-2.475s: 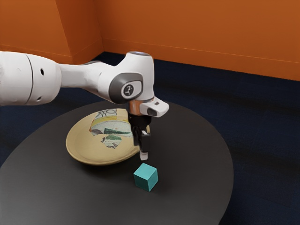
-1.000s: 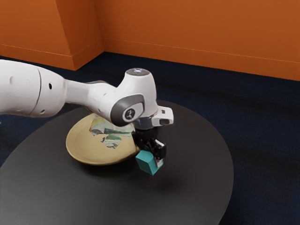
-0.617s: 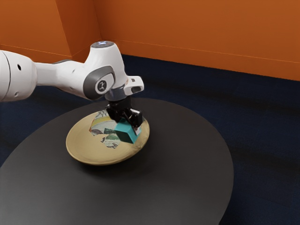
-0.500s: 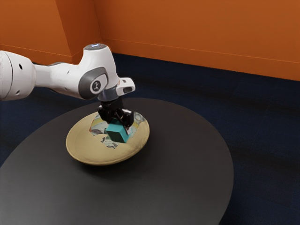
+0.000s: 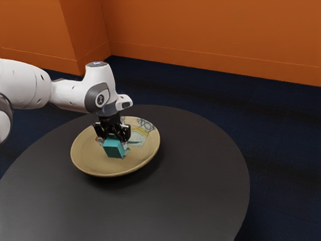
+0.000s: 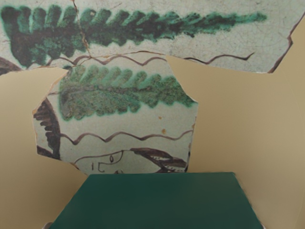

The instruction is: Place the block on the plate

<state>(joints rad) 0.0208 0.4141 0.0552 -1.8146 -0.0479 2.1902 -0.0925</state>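
Observation:
The black gripper (image 5: 114,141) is over the middle of the tan plate (image 5: 90,161), fingers on two sides of the teal block (image 5: 114,148), shut on it. The block is low over the plate's inside; whether its underside touches the plate I cannot tell. In the wrist view the block (image 6: 155,202) lies just under the hand, dark green, with the plate's painted green-and-white surface (image 6: 128,100) beyond it.
The plate stands on a round dark table (image 5: 200,170). Its raised rim (image 5: 156,145) surrounds the gripper. Behind the table are a dark blue floor and an orange wall (image 5: 210,35).
The gripper closed on the block, lifted it off the table and carried it toward the exterior view's left, over the plate. In the last half second it has moved lower and further left.

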